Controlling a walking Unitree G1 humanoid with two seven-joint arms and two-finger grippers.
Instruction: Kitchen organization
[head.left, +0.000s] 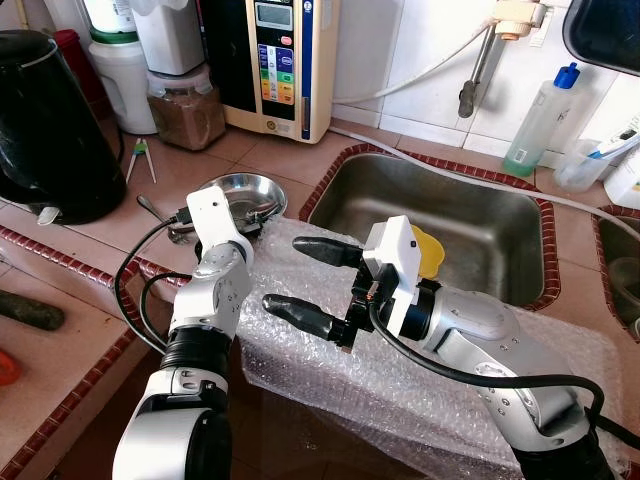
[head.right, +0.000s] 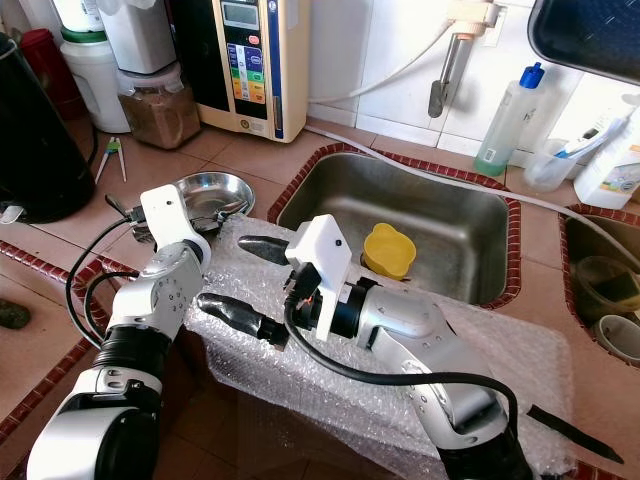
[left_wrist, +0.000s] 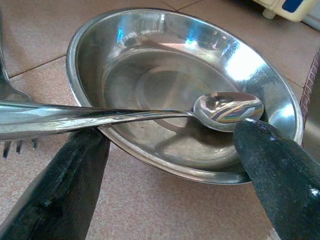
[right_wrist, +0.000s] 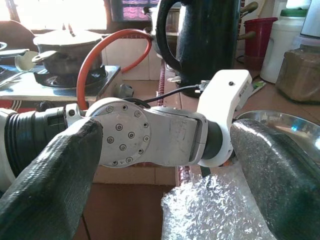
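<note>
Counter (head.left: 80, 330) bowl (left_wrist: 165, 80) holds my spoon (left_wrist: 220, 110), left gripper (left_wrist: 170, 170) spread around it; right gripper (head.left: 305, 282) gapes empty.

Tiled counter (head.left: 290, 150) — steel bowl (head.left: 240, 190), bubble wrap (head.left: 300, 360), black kettle (head.left: 45, 130), jars behind.

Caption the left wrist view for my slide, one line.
Left hand open, its black fingers straddling a spoon laid across a steel bowl on the tiled counter.

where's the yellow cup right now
The yellow cup sits inside the steel sink, toward its near left part, just beyond the right gripper and the bubble wrap.
</note>
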